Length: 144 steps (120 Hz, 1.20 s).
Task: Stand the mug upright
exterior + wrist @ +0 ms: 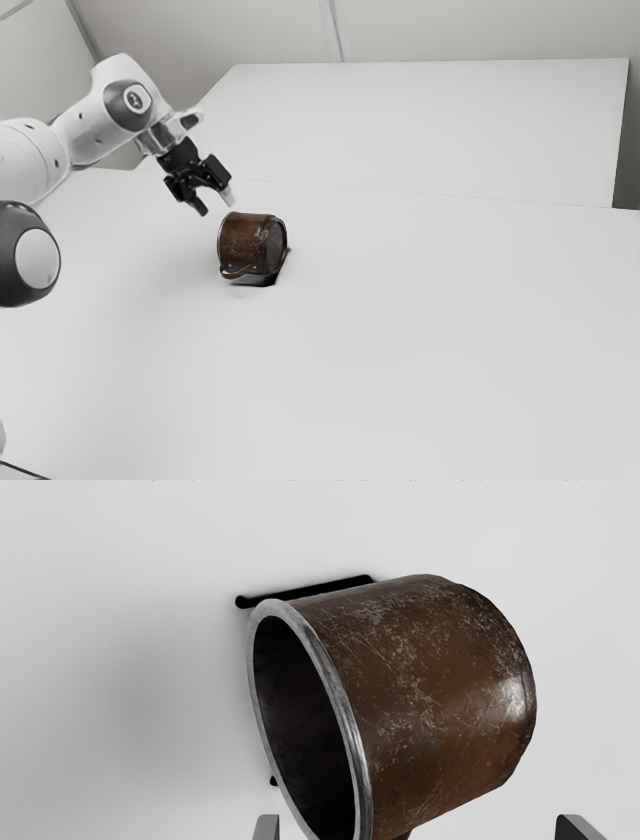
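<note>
The brown, scratched metal mug (252,244) lies on its side on the white table, its handle low on the side toward the exterior camera. My gripper (217,202) hangs above and just to the exterior view's left of it, not touching. In the wrist view the mug (430,680) shows its grey rim and dark inside, and a bit of handle at the bottom edge. The gripper (417,827) is open there, its fingertips wide apart, with nothing held.
The white table (400,330) stretches around the mug. Behind it stands another pale surface (420,130). A dark shadow-like strip (305,591) runs along the mug's side on the table.
</note>
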{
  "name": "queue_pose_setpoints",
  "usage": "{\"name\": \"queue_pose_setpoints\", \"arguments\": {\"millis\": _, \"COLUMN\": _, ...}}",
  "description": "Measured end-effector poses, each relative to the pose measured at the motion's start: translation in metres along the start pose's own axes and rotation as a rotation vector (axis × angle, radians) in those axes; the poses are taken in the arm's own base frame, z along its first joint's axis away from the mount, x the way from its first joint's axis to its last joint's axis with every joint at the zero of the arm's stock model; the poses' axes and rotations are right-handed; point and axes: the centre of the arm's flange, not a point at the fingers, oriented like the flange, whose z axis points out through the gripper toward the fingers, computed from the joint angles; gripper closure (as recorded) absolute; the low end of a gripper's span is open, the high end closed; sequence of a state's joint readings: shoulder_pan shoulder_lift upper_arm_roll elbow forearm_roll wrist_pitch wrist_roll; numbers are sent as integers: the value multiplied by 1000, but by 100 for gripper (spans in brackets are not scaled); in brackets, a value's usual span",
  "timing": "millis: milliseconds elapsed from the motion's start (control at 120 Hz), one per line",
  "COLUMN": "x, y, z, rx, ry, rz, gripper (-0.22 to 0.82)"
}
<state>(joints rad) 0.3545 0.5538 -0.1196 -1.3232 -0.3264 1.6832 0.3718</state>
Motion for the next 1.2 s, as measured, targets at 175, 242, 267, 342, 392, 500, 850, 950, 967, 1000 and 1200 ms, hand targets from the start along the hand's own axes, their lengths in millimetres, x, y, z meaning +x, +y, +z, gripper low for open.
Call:
{"name": "queue_pose_setpoints", "arguments": {"millis": 175, "x": 5, "y": -17, "z": 23, "rx": -76, "ry": 9, "rz": 3, "gripper": 0}}
{"name": "queue_pose_setpoints", "arguments": {"millis": 242, "x": 5, "y": -22, "z": 30, "rx": -108, "ry": 15, "rz": 2, "gripper": 0}}
{"name": "queue_pose_setpoints", "arguments": {"millis": 267, "x": 6, "y": -23, "z": 32, "rx": -119, "ry": 18, "rz": 2, "gripper": 0}}
{"name": "queue_pose_setpoints", "arguments": {"millis": 342, "x": 7, "y": -24, "z": 37, "rx": -159, "ry": 28, "rz": 2, "gripper": 0}}
{"name": "queue_pose_setpoints", "arguments": {"millis": 392, "x": 8, "y": -24, "z": 39, "rx": -188, "ry": 40, "rz": 3, "gripper": 0}}
{"name": "queue_pose_setpoints", "arguments": {"millis": 500, "x": 8, "y": -28, "z": 43, "rx": -246, "ry": 61, "rz": 0, "gripper": 0}}
{"name": "queue_pose_setpoints", "arguments": {"millis": 850, "x": 10, "y": -36, "z": 79, "rx": -447, "ry": 107, "rz": -2, "gripper": 2}}
{"name": "queue_pose_setpoints", "arguments": {"millis": 950, "x": 11, "y": -33, "z": 80, "rx": -474, "ry": 122, "rz": 13, "gripper": 20}}
{"name": "queue_pose_setpoints", "arguments": {"millis": 967, "x": 11, "y": -33, "z": 80, "rx": -476, "ry": 124, "rz": 15, "gripper": 24}}
{"name": "queue_pose_setpoints", "arguments": {"millis": 1000, "x": 11, "y": -33, "z": 79, "rx": -481, "ry": 128, "rz": 21, "gripper": 32}}
{"name": "queue_pose_setpoints", "arguments": {"millis": 1200, "x": 12, "y": -31, "z": 75, "rx": -479, "ry": 143, "rz": 52, "gripper": 59}}
